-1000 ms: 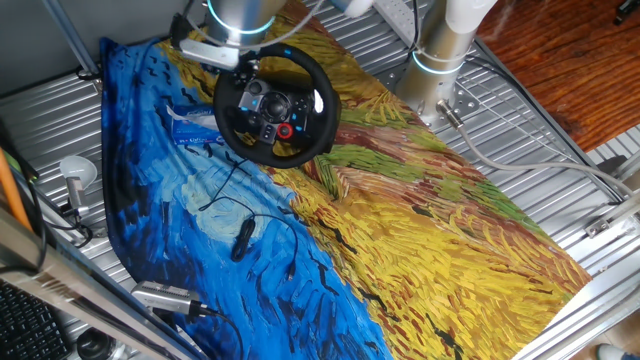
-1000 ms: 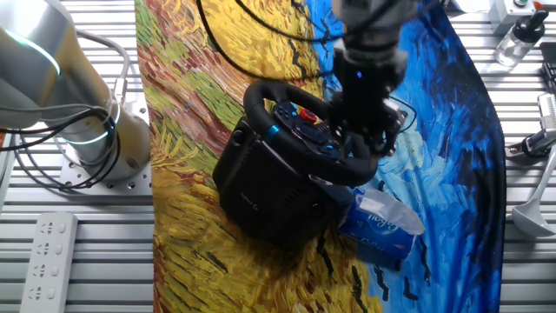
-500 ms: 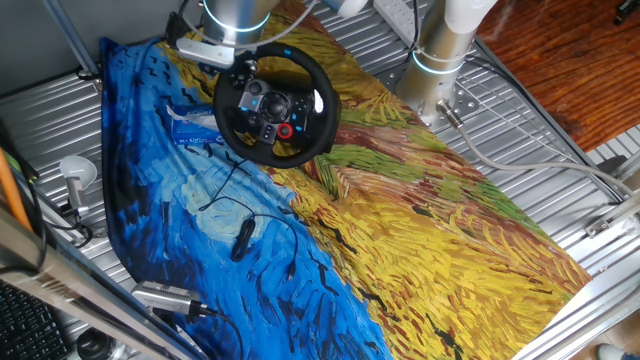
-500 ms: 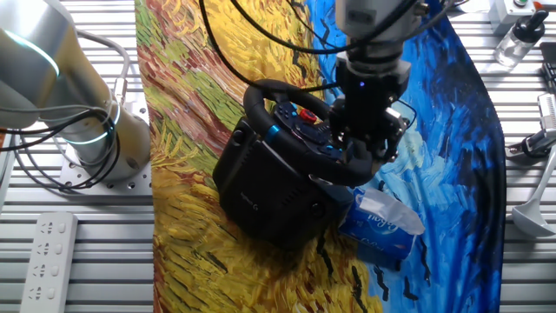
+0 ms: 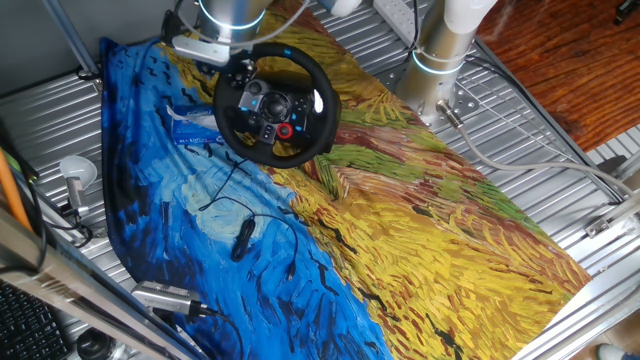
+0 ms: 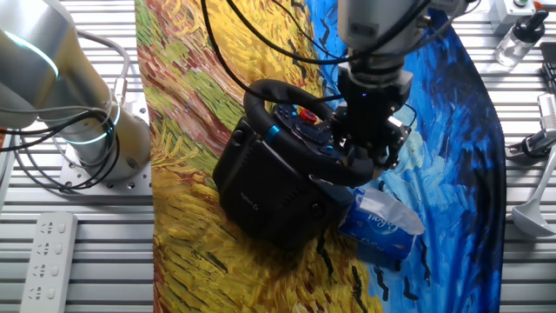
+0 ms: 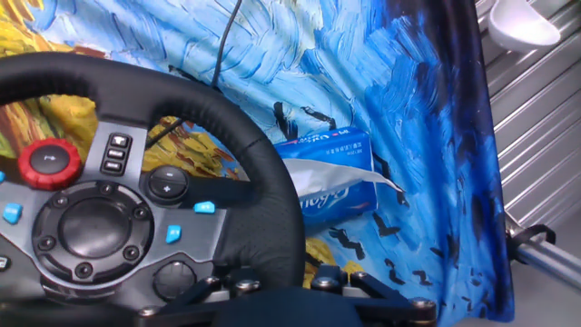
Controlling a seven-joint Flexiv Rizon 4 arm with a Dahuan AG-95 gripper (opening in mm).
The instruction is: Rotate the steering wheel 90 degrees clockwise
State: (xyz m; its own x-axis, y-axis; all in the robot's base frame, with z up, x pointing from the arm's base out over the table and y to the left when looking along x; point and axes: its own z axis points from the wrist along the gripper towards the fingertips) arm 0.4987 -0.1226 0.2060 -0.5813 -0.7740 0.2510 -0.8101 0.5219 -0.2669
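In one fixed view, the steering wheel point(image 5: 275, 106) sits on the painted cloth point(image 5: 330, 230), unturned from a second ago, while the gripper point(image 5: 232, 66) is still at its upper-left rim. In the other fixed view, the gripper point(image 6: 369, 155) hovers over the wheel's right rim, above the tissue pack point(image 6: 379, 222). In the hand view, you cannot tell its grip; the rotation looks unstarted.

My hand point(image 6: 365, 156) sits at the steering wheel point(image 5: 275, 105) rim; a blue tissue pack point(image 7: 331, 177) crowds just beside it, cabled device point(image 5: 242, 238) nearer the desk's middle.
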